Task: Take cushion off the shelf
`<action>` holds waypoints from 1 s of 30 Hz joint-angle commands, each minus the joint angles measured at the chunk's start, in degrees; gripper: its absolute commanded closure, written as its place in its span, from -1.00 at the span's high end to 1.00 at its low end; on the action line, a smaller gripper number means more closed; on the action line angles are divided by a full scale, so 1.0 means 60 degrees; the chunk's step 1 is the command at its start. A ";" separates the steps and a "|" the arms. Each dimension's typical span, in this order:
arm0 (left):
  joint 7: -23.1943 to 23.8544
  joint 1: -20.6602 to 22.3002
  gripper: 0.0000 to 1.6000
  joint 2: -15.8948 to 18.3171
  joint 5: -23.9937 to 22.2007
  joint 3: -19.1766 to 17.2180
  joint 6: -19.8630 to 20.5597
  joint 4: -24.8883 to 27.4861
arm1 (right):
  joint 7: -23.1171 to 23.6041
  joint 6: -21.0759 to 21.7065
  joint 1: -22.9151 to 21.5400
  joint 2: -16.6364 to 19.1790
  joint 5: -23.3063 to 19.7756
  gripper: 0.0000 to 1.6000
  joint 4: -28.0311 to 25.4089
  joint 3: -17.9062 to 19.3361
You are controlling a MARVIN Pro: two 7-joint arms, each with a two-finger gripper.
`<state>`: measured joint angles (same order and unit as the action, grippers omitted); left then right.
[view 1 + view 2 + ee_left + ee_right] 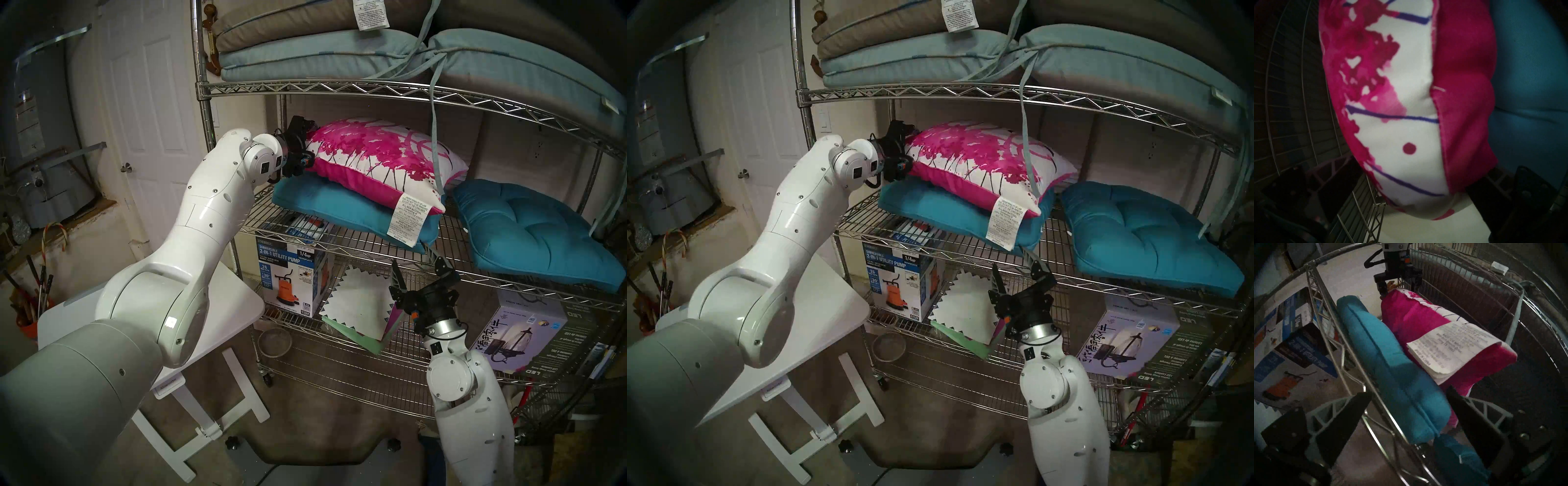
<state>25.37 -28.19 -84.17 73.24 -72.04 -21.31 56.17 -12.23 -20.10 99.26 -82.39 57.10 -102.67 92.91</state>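
Observation:
The cushion [380, 156] [976, 156], white with magenta splatter and a magenta back, lies tilted on a teal seat cushion [339, 207] on the middle tier of the chrome wire shelf [339, 89] [932, 91]. Its white label [412, 217] hangs over the front corner. My left gripper [307, 147] [907, 147] [1418, 169] is open wide, with the cushion's left end [1407, 84] between its jaws. My right gripper [417, 268] [1013, 268] [1409, 390] is open and empty just below the tier's front edge [1342, 351], under the label corner [1449, 348].
A second teal cushion [529, 230] lies to the right on the same tier. Blue-grey pads [322, 57] fill the tier above, and one tie strap [434, 135] hangs in front of the cushion. A pump box [288, 275] and a lamp box [529, 332] stand on the lower tier. A small white table [220, 305] stands to the left.

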 commanded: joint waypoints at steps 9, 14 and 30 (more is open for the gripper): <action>0.0027 0.0079 1.00 -0.0058 -0.0030 -0.0041 -0.0040 0.0457 | -0.0928 -0.0352 -0.0302 0.0366 0.0798 1.00 -0.0807 0.0363; 0.0048 0.0064 1.00 -0.0063 -0.0022 -0.0057 -0.0042 0.0482 | -0.0865 -0.0401 -0.0019 0.0422 0.0718 1.00 -0.1300 0.0628; 0.0088 0.0039 1.00 -0.0077 -0.0001 -0.0096 -0.0048 0.0523 | -0.1019 -0.0838 -0.0565 0.0985 0.1664 1.00 -0.0901 0.0470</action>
<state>26.13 -29.14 -84.17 73.31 -72.63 -21.45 57.71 -17.04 -24.24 100.24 -78.30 64.45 -109.50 96.34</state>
